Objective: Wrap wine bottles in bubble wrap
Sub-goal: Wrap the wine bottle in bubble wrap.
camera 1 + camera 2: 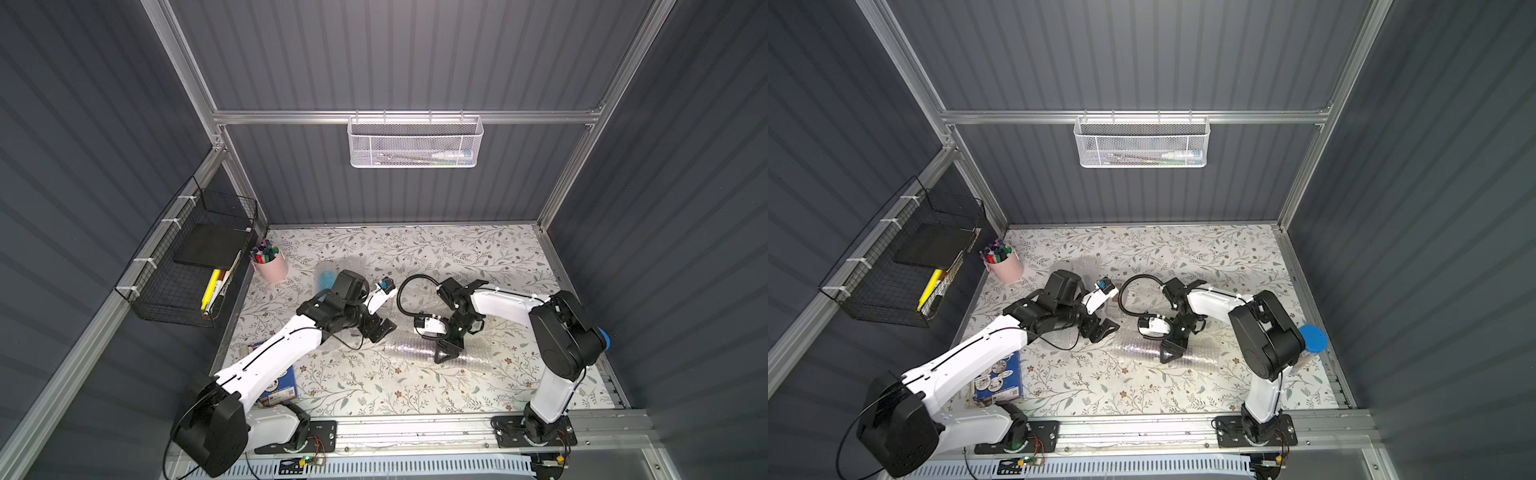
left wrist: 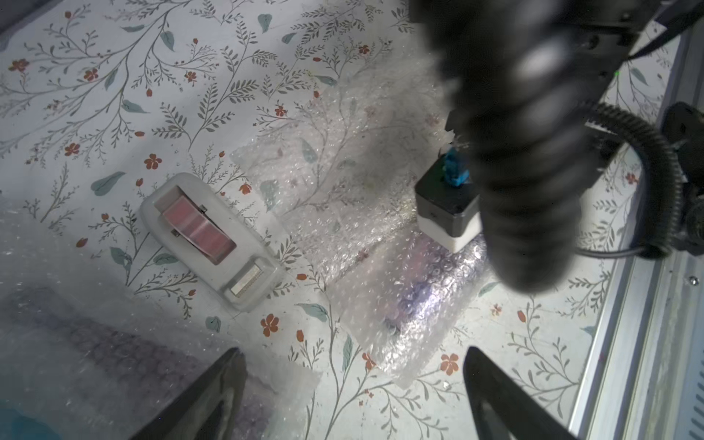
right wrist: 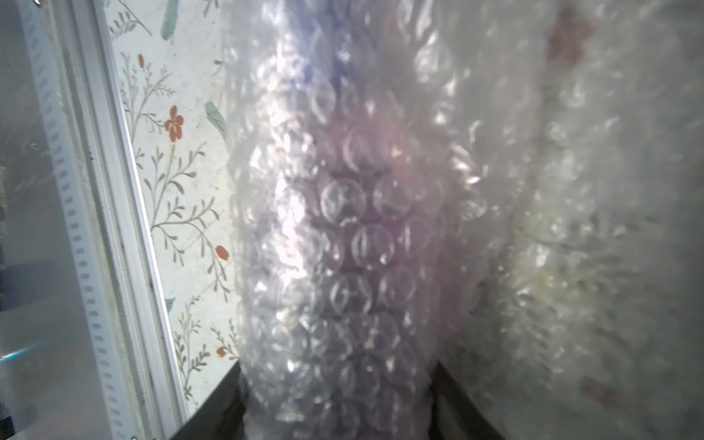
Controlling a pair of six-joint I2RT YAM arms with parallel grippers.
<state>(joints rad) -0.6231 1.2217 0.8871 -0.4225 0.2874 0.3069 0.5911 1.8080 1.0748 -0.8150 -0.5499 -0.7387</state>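
A roll of bubble wrap (image 1: 415, 352) lies across the mat near the middle, with a pink and blue wine bottle (image 3: 362, 213) dimly visible inside it. My right gripper (image 1: 445, 356) points down onto this roll. In the right wrist view its fingers (image 3: 223, 409) press the wrap from both sides. My left gripper (image 2: 354, 400) hovers open over bare mat, just off the roll's left end (image 2: 415, 301). A second wrapped dark bottle (image 2: 95, 343) lies beside its left finger. A wrapped blue bottle (image 1: 326, 276) sits behind the left arm. Loose sheets (image 2: 343, 183) lie flat beyond the roll.
A white tape dispenser (image 2: 213, 236) sits on the mat between the arms. A pink cup of markers (image 1: 270, 266) stands at the back left. A blue printed box (image 1: 998, 382) lies under the left arm. A blue-lidded cylinder (image 1: 1312, 338) stands behind the right arm. Metal rails border the mat.
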